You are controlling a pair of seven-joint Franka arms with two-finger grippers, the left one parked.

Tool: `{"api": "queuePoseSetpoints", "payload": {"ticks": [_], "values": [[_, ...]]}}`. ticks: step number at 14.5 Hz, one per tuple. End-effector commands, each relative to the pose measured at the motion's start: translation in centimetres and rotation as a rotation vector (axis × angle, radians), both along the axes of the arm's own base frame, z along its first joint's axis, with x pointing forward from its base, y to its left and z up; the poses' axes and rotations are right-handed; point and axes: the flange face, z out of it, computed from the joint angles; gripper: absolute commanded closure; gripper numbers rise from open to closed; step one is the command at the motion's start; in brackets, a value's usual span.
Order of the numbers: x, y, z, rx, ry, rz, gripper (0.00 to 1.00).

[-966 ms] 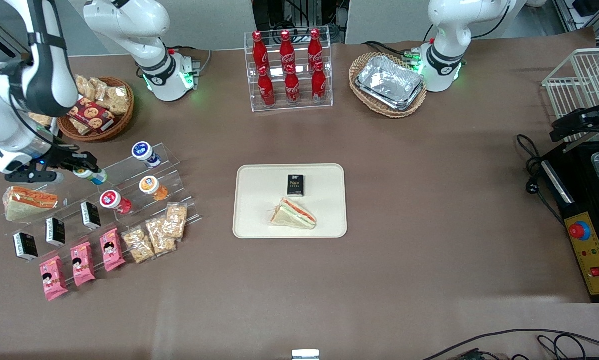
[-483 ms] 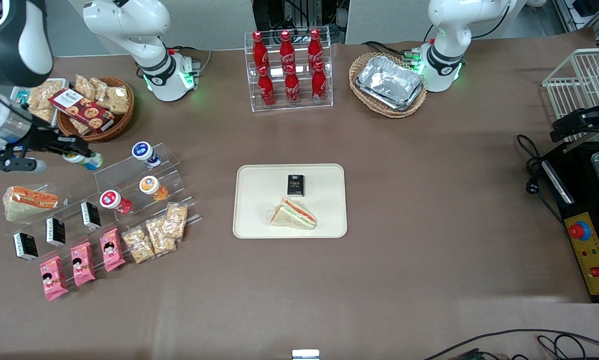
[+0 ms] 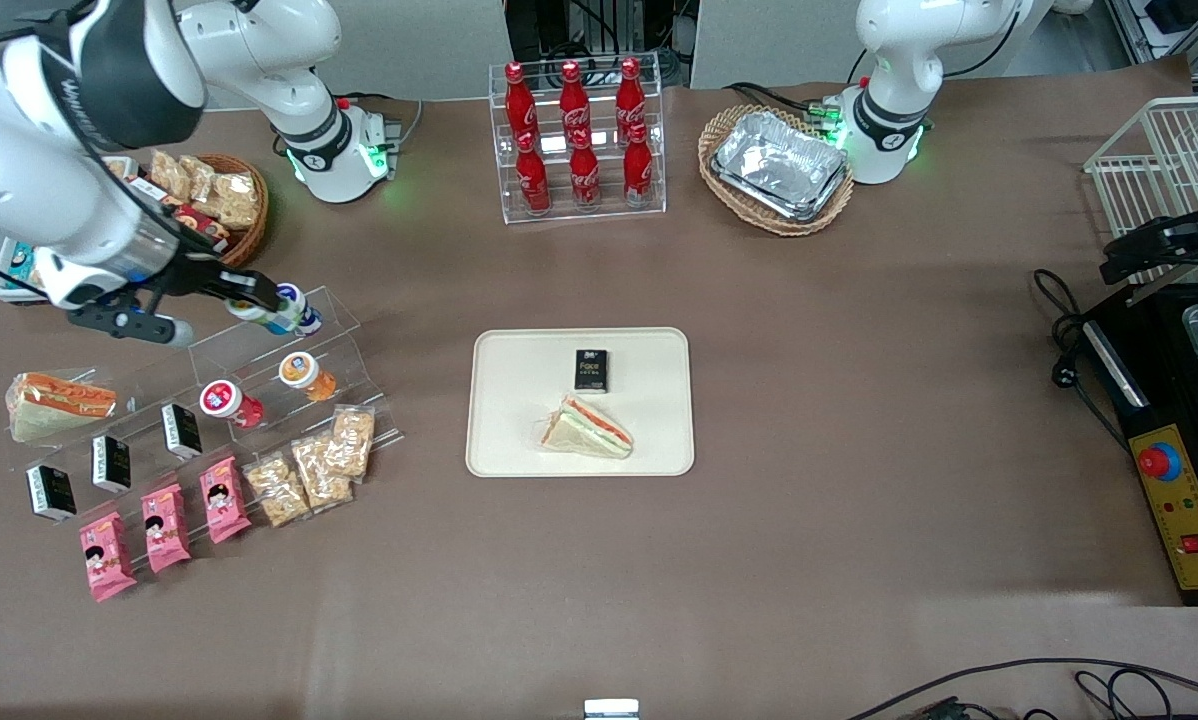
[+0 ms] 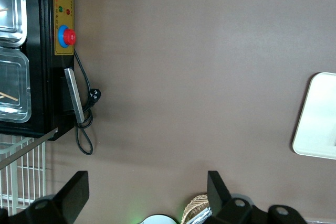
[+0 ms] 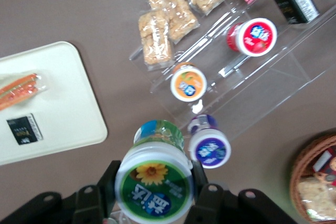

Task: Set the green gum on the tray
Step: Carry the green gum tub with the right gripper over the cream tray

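While clamped in the hand (image 5: 153, 192), the green gum (image 5: 153, 184) hangs above the acrylic rack (image 3: 329, 345).
White bottle; green-rimmed lid shows a sunflower; cream tray (image 3: 519, 440) well apart.

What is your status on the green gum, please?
Gripper shut on green gum, above the acrylic rack. Tray not reached. Path open.

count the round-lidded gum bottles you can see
4: green gum held in the pincer; blue-lidded bottle, orange-lidded bottle and red-lidded bottle on the clear stand.
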Motion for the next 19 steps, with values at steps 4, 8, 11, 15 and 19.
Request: {"api": "queuePoseSetpoints", "payload": {"ticks": [4, 8, 11, 15, 19], "values": [[2.1, 9.6, -3.9, 0.015, -0.026, -0.110, 0.62], [2.4, 15.3, -8.9, -0.017, -0.034, -0.165, 0.62], [2.7, 18.1, -12.5, -0.026, -0.043, -0.164, 0.62], [1.6, 21.8, -17.6, -0.058, -0.044, -0.199, 0.62], [0.6, 24.1, -20.6, -0.068, -0.050, -0.203, 0.63]]}}
